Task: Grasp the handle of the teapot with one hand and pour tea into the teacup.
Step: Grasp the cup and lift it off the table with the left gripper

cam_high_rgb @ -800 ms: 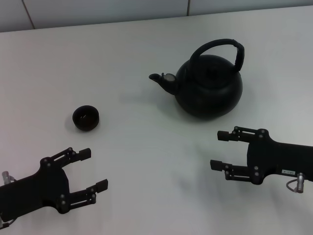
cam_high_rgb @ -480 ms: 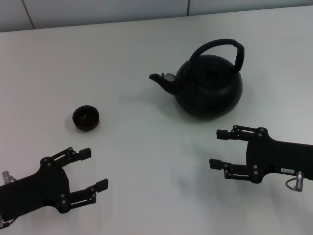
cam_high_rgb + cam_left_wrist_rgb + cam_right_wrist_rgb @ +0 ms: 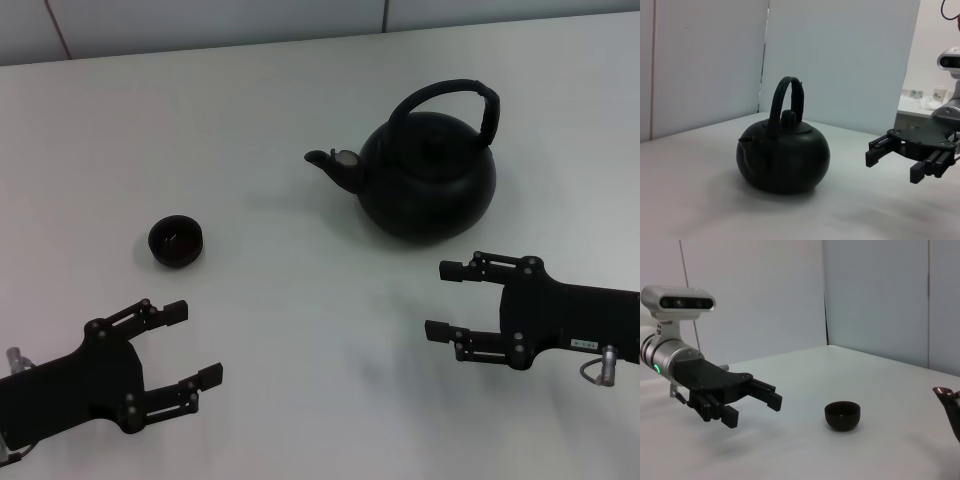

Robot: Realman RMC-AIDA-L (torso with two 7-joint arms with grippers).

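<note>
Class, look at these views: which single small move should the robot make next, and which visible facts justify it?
Probably move the open left gripper toward the teacup: it sits nearest the cup but grips nothing. The right gripper waits open near the teapot.

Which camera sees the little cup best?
The right wrist view: the cup sits whole, side on, with its rim clear. The head view shows it from above, small, near the left gripper. The left wrist view misses it.
</note>
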